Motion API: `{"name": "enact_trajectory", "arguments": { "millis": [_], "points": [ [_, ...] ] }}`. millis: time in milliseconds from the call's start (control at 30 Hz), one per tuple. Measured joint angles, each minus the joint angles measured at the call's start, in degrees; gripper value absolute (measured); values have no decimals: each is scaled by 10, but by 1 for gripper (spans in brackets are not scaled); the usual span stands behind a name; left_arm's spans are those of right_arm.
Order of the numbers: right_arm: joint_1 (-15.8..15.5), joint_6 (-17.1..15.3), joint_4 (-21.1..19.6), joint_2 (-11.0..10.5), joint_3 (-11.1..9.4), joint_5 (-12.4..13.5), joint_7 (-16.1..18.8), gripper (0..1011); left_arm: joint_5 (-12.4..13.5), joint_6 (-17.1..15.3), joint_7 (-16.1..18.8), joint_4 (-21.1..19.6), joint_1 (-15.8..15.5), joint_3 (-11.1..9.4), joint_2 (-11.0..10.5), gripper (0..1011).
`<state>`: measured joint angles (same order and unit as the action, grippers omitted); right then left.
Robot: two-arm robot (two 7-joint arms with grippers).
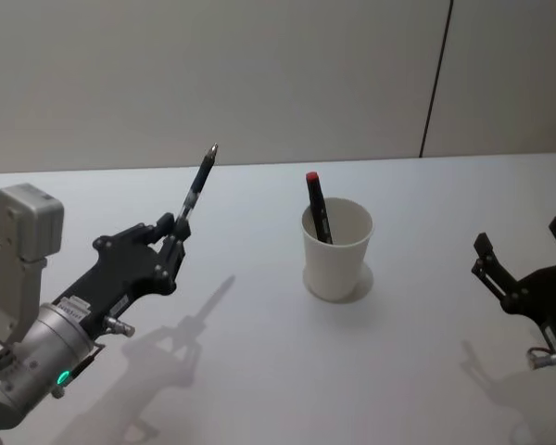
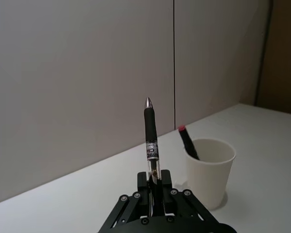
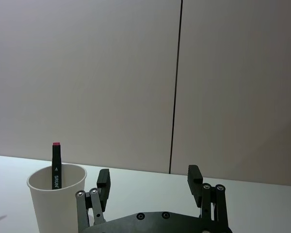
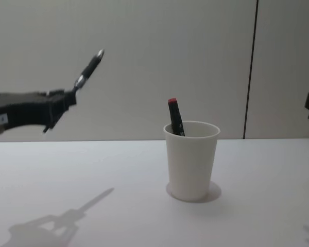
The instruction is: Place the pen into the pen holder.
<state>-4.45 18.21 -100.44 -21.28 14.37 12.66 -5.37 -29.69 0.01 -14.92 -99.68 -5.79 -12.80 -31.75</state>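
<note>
While two pens (image 1: 196,185) (image 1: 318,209) show, cup's (image 1: 336,255) single.

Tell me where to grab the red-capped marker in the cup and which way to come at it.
Grip the marker on its red-capped top, the short stretch standing above the cup rim; the rest sits inside. Come from above, as the cup wall blocks any lower side approach. The right claw is open; the left claw holds the pen.

Black pen with silver tip (image 2: 151,141): lower end hidden in black left gripper (image 2: 154,178); barrel print unreadable. Black marker with red cap (image 1: 317,209): lower half inside white paper cup (image 1: 336,264). Black right gripper (image 1: 522,243) cut by head view's right edge.
</note>
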Motion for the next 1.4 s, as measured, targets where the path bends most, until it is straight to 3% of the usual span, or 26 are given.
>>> {"name": "enact_trajectory", "arguments": {
  "millis": [267,500,567,733,1067,1400],
  "points": [
    [0,0,0,0,0,0,0,1001,-18,69,-60,16,-13,-3,14,172],
    [0,0,0,0,0,0,0,1002,-29,104,-114,32,-27,-6,24,172],
    [0,0,0,0,0,0,0,1001,-34,117,-144,42,-36,-9,30,172],
    [0,0,0,0,0,0,0,1002,-39,131,-183,56,-49,-11,37,172],
    [0,0,0,0,0,0,0,1001,-40,155,-300,104,-94,-21,59,172],
    [0,0,0,0,0,0,0,1002,-15,169,-414,170,-153,-34,86,172]
  ]
}}
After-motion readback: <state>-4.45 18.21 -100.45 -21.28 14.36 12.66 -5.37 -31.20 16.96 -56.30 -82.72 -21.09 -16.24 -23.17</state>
